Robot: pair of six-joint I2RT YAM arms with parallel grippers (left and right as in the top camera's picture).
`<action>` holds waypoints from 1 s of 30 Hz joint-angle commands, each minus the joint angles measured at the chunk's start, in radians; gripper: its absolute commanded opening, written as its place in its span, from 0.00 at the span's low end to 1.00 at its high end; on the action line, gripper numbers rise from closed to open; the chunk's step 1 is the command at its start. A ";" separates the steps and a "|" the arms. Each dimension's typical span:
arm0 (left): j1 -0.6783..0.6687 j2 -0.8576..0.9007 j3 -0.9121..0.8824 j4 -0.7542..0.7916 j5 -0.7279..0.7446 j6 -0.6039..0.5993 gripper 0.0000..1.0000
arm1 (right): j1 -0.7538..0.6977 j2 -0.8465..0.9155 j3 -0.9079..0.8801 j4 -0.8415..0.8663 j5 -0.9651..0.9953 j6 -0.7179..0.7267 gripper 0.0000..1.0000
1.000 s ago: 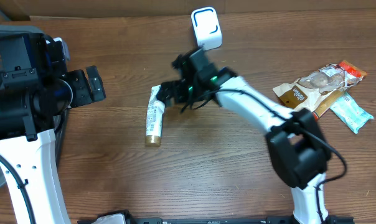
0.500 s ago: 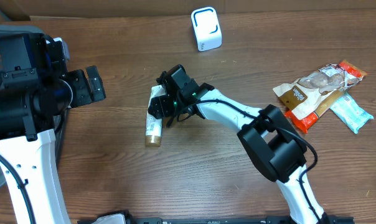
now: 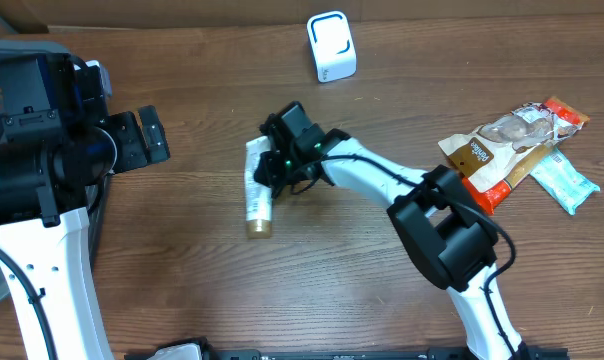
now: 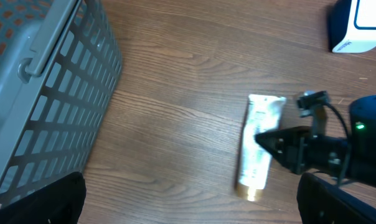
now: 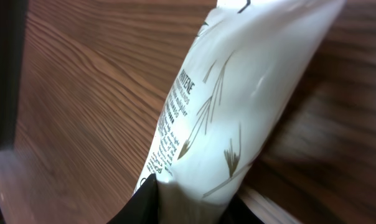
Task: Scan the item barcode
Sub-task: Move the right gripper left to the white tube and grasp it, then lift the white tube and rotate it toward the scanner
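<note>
Lying flat near the middle of the wooden table (image 3: 182, 270) was one white tube (image 3: 254, 185) with a gold cap, the cap pointing to the table's near edge and the crimped end toward the far side.

- Right gripper (image 3: 269, 168): low over the tube's upper half, its jaws drawn in narrow against the tube's sides. Its wrist view was filled by the white body and dark print, with a dark fingertip on each side of it.
- Left gripper (image 3: 140, 138): fingers spread wide, holding nothing, well apart from the tube at the table's left.
- Scanner (image 3: 331, 45): white with blue trim, standing at the far edge.
- Snack packets (image 3: 507, 140): heaped at the right.
- Basket (image 4: 45, 93): grey mesh, at the left.
</note>
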 commanded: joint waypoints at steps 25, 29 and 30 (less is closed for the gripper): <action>0.004 0.003 0.000 0.003 0.009 -0.006 0.99 | 0.026 -0.123 0.099 -0.232 -0.120 -0.367 0.71; 0.004 0.003 0.000 0.003 0.008 -0.007 1.00 | 0.076 -0.111 0.098 -0.240 -0.060 -0.360 0.72; 0.004 0.003 0.000 0.003 0.008 -0.007 1.00 | 0.082 -0.110 0.097 -0.246 -0.060 -0.341 0.72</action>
